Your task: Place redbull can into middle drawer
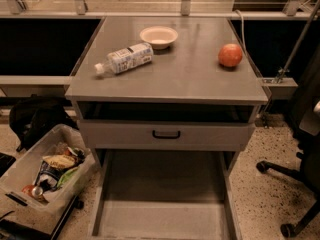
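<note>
The middle drawer (162, 219) is pulled out at the bottom of the view. It is a wide grey metal drawer with a bare flat floor and low side walls. No redbull can shows anywhere in the view. My gripper is not in view either.
On the grey cabinet top (190, 81) lie a clear white-labelled water bottle (125, 59) on its side, a small white bowl (158, 36) and a red round fruit (230, 55). A closed drawer front with a black handle (166, 134) sits above the open drawer. A bin of trash (20, 171) stands left, an office chair base (292, 176) right.
</note>
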`<state>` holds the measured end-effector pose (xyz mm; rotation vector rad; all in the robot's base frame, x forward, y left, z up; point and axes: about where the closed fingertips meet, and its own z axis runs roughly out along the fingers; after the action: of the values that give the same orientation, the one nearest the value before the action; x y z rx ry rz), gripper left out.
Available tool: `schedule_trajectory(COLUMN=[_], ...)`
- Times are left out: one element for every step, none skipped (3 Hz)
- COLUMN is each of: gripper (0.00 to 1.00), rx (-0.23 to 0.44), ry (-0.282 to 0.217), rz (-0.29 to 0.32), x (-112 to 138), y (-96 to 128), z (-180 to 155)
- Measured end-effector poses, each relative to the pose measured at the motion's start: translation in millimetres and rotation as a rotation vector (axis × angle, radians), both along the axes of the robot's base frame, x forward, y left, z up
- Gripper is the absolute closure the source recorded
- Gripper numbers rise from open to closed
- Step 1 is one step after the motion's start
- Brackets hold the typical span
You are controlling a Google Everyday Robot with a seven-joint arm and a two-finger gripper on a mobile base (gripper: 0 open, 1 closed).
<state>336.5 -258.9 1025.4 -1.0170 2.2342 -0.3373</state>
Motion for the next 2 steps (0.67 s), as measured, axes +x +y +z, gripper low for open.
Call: schedule_trajectory(gripper=[1.00,1.00], rx=[0.049,0.085], ry=[0.063,0.235], rz=[0.081,0.108], x=[-6.1,-17.0], y=[16.1,14.0], z=[-70.3,-176.7])
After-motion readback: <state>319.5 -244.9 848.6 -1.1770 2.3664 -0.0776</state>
